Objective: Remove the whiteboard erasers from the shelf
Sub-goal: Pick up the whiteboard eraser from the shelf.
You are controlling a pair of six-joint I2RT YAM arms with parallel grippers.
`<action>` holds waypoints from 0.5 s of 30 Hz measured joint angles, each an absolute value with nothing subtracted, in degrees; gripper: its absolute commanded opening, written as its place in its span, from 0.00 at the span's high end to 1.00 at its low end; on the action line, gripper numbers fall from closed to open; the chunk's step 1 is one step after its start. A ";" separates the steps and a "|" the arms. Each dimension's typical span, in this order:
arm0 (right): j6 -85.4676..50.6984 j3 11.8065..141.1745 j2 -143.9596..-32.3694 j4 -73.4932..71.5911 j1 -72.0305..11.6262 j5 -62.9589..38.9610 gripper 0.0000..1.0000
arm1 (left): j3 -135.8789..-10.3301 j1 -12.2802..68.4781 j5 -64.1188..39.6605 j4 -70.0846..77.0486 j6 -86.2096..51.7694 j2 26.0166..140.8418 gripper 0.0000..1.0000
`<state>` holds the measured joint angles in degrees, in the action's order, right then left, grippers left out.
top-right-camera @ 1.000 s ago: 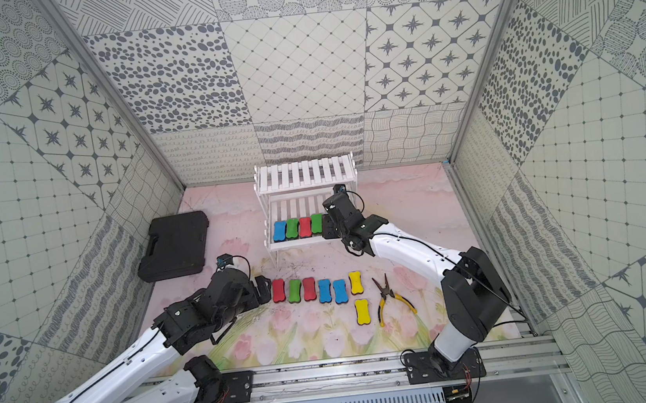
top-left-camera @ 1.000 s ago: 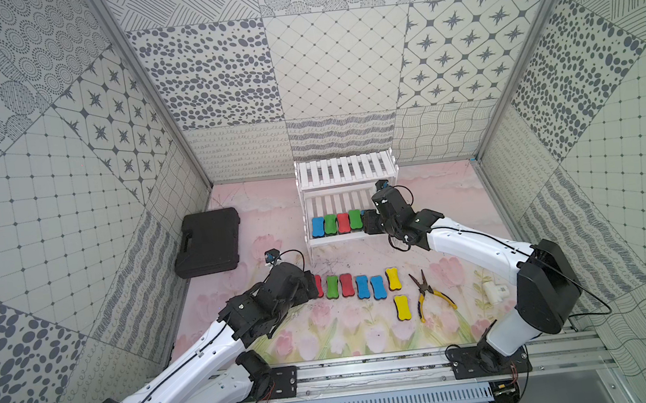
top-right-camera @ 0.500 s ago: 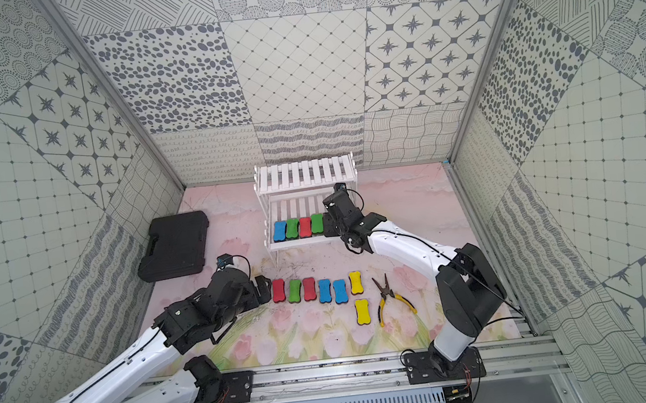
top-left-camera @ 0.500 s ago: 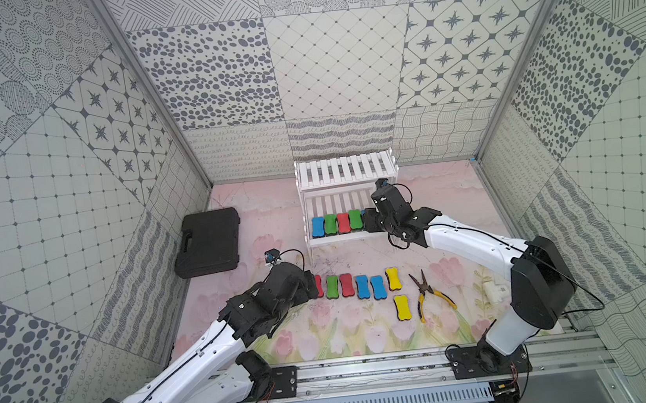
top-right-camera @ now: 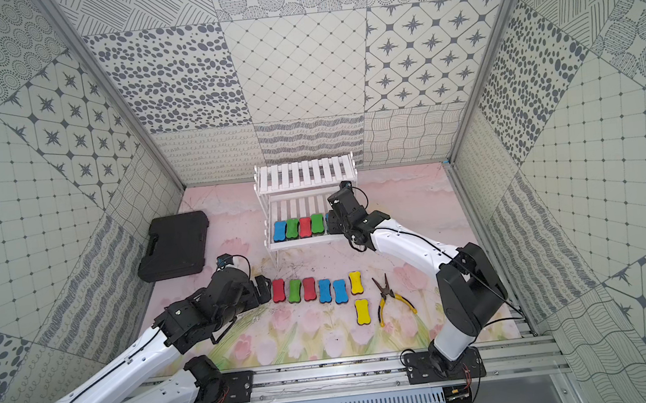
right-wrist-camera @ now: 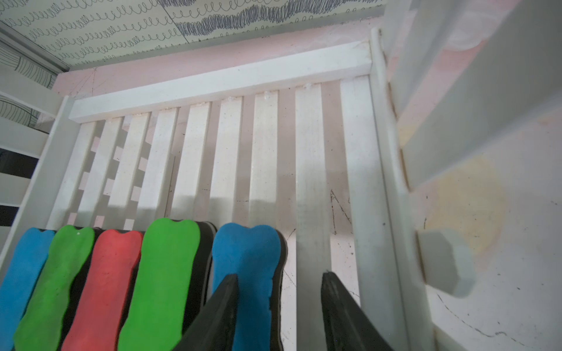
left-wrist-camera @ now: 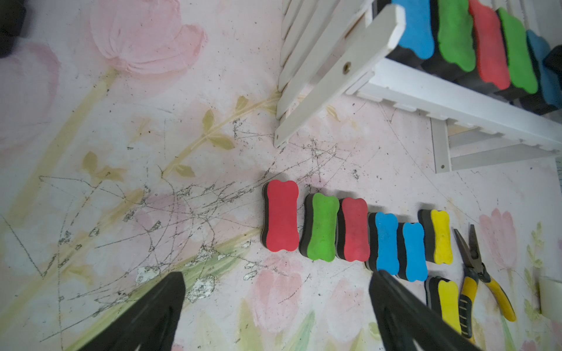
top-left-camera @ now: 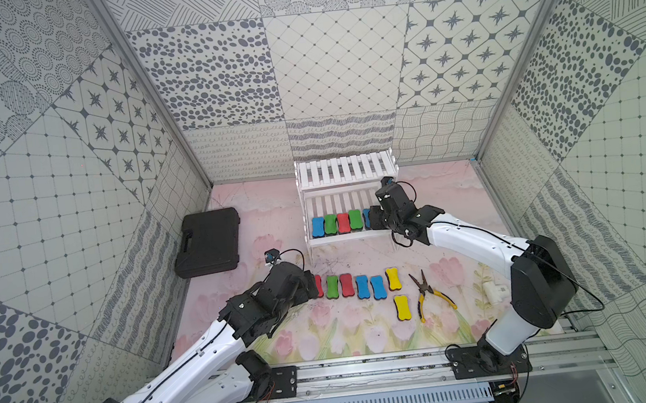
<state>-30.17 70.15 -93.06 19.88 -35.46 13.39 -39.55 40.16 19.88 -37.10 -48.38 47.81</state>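
Observation:
The white shelf (top-left-camera: 346, 169) stands at the back, and its lower tier holds a row of whiteboard erasers: blue (top-left-camera: 318, 226), green (top-left-camera: 330, 223), red (top-left-camera: 343, 223), green (top-left-camera: 355, 219) and blue (right-wrist-camera: 243, 252). My right gripper (right-wrist-camera: 279, 275) is open at that last blue eraser. One finger lies over its top and the other stands apart over a bare slat. Several more erasers lie in a row on the floor (left-wrist-camera: 281, 215); two of them are yellow (top-left-camera: 393, 278) (top-left-camera: 402, 307). My left gripper (left-wrist-camera: 277, 273) hovers open beside the floor row and holds nothing.
Yellow-handled pliers (top-left-camera: 431, 295) lie right of the floor erasers. A black plastic case (top-left-camera: 209, 242) sits at the left wall. A small white object (top-left-camera: 496, 292) rests by the right arm's base. The shelf's side rail (right-wrist-camera: 383, 182) stands close to the right gripper.
The right gripper's jaws have narrowed at the blue eraser on the shelf. The left arm has stayed still.

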 measured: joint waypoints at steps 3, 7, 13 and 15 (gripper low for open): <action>-29.71 70.15 -92.97 19.90 -35.38 13.04 0.44 | -39.55 40.07 19.86 -37.10 -48.38 48.03 0.00; -28.91 70.17 -92.90 20.10 -35.64 12.64 0.40 | -39.55 40.03 19.84 -37.08 -48.38 48.18 0.00; -28.25 70.35 -92.90 20.62 -36.29 12.93 0.40 | -39.55 39.79 19.68 -37.08 -48.38 48.53 0.00; -28.01 70.39 -92.90 20.69 -36.49 13.17 0.40 | -39.55 39.66 19.66 -37.08 -48.38 48.64 0.01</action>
